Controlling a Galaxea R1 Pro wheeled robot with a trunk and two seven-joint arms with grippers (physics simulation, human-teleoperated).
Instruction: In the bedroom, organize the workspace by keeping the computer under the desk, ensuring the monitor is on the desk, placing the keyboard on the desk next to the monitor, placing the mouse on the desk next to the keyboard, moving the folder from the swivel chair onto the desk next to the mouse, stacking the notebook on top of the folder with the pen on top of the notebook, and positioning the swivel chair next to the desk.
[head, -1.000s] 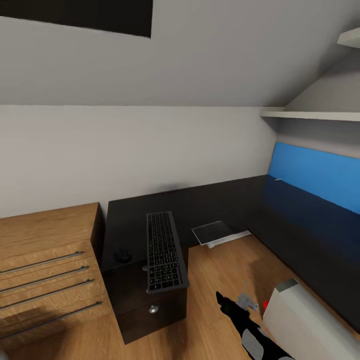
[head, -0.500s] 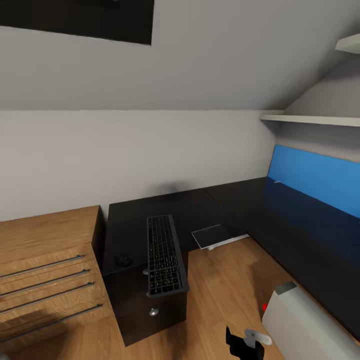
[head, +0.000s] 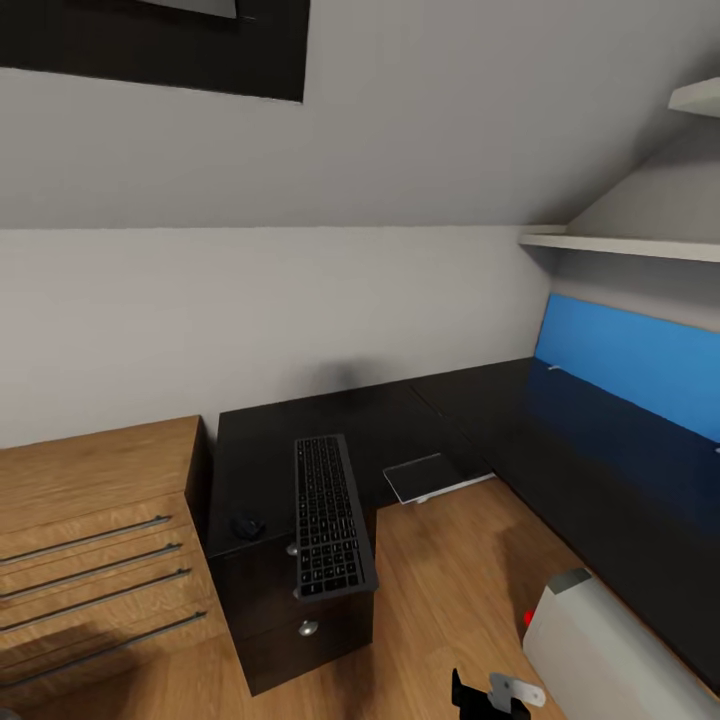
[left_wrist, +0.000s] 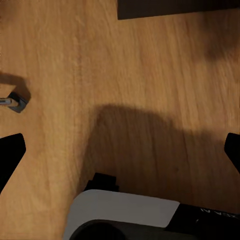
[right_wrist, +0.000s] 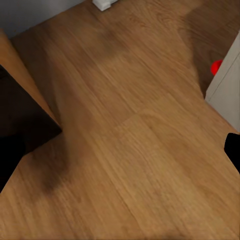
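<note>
lining up on the bench (head: 300, 430), keyboard (head: 328, 515) overhangs the near edge; both grippers look spread and empty, so i'd roll in slow.

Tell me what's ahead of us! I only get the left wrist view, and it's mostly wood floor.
Observer: The head view shows a black desk ahead, with a keyboard on it, one end sticking out over the front edge.
Operator: Is the mouse there too?
Observer: Yes, the mouse sits on the desk to the left of the keyboard, not touching it.
Operator: Anything else on the floor?
Observer: A white box stands on the floor to the right, with a red spot by its far left end.
</note>
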